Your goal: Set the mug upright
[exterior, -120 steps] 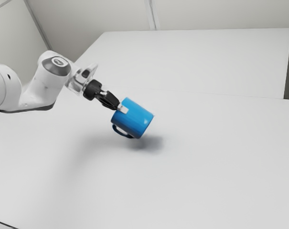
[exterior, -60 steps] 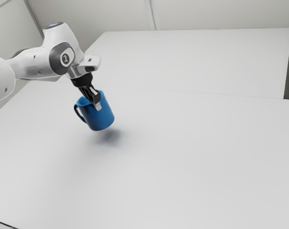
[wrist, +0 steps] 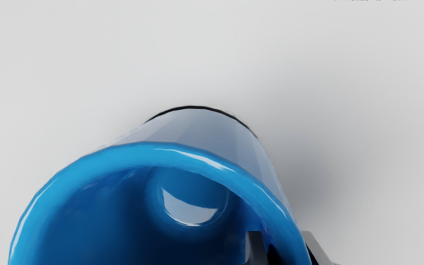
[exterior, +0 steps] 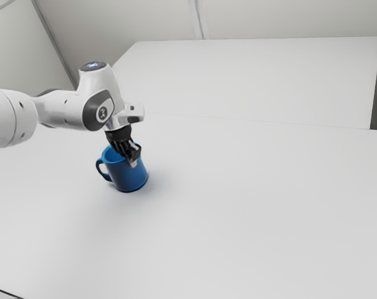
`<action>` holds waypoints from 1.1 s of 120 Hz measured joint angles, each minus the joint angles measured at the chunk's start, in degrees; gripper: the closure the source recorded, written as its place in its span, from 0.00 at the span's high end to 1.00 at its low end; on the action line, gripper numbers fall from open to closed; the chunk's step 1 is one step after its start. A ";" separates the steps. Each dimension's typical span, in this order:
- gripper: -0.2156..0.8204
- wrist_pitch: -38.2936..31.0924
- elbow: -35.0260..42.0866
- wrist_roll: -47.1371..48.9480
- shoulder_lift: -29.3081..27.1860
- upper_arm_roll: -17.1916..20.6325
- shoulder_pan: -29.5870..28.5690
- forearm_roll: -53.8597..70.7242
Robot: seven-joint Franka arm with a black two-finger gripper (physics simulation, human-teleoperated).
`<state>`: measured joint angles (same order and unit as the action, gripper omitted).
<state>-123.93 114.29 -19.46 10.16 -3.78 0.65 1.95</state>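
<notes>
Holds a blue mug nearly upright, mouth up and handle toward the exterior view's left. Grips by the rim with the black hand, closed to the thickness of the mug's side, inside and outside. Touches or barely clears the white tabletop; cannot tell which. Ends farthest back at a pale wall.

1. Mug: plain blue, brighter at the rim; handle, at nine o'clock in the exterior view, darker blue.
2. Fingers: black, pale-tipped.
3. Arm: white, with grey joint caps.
4. Tabletop: unpatterned pale grey.
</notes>
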 joint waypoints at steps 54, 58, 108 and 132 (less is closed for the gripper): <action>0.72 4.50 -8.54 4.75 -4.47 0.44 0.04 -2.45; 0.73 6.27 -10.97 4.97 -4.43 0.40 -0.10 -2.93; 0.78 26.52 -31.17 7.16 -2.78 -0.17 -0.17 -3.84; 0.79 29.71 -31.30 7.75 -2.83 -0.18 -0.40 -3.83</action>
<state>-94.22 82.99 -11.71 7.33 -3.96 0.26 -1.88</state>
